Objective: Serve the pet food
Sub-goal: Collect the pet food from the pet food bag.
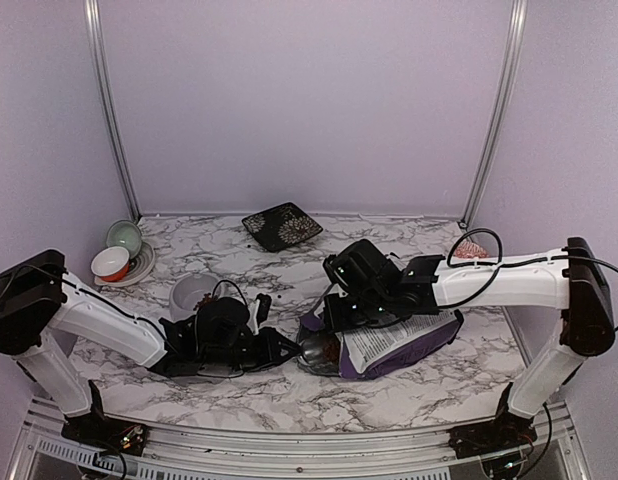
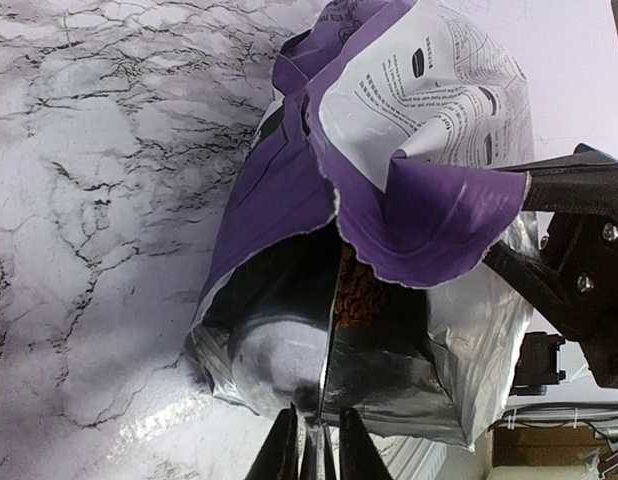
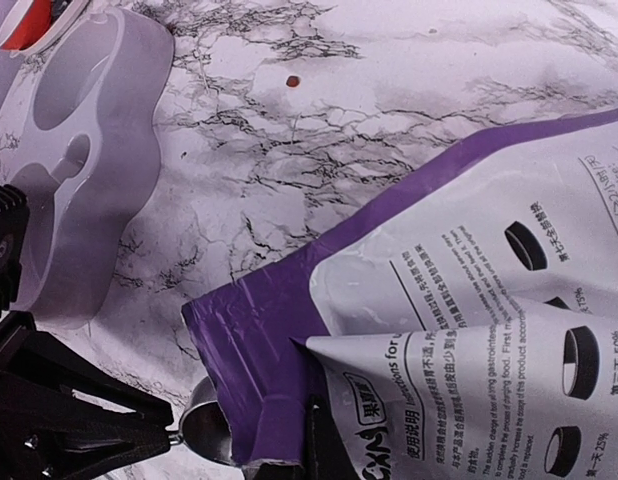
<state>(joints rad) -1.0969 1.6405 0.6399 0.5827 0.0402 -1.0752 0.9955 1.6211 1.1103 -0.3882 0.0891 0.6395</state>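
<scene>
The purple-and-white bag [image 1: 404, 342] lies on its side with its mouth facing left. My right gripper [image 1: 334, 316] is shut on the bag's upper lip [image 3: 279, 390] and holds the mouth open; one dark finger [image 3: 326, 445] shows against the flap. My left gripper [image 2: 317, 412] is shut on the handle of the shiny metal scoop [image 2: 269, 355], whose round bowl sits inside the bag's foil-lined mouth. The scoop's bowl [image 3: 204, 430] also shows at the bag's edge. Reddish-brown pet food [image 2: 357, 295] lies deeper in the bag, just past the scoop.
The grey double bowl [image 1: 194, 293] stands behind my left arm, and also shows in the right wrist view [image 3: 79, 170]. Stacked small bowls [image 1: 119, 255] sit at the far left. A dark patterned plate [image 1: 282, 225] lies at the back. One loose pellet [image 3: 292, 81] rests on the marble.
</scene>
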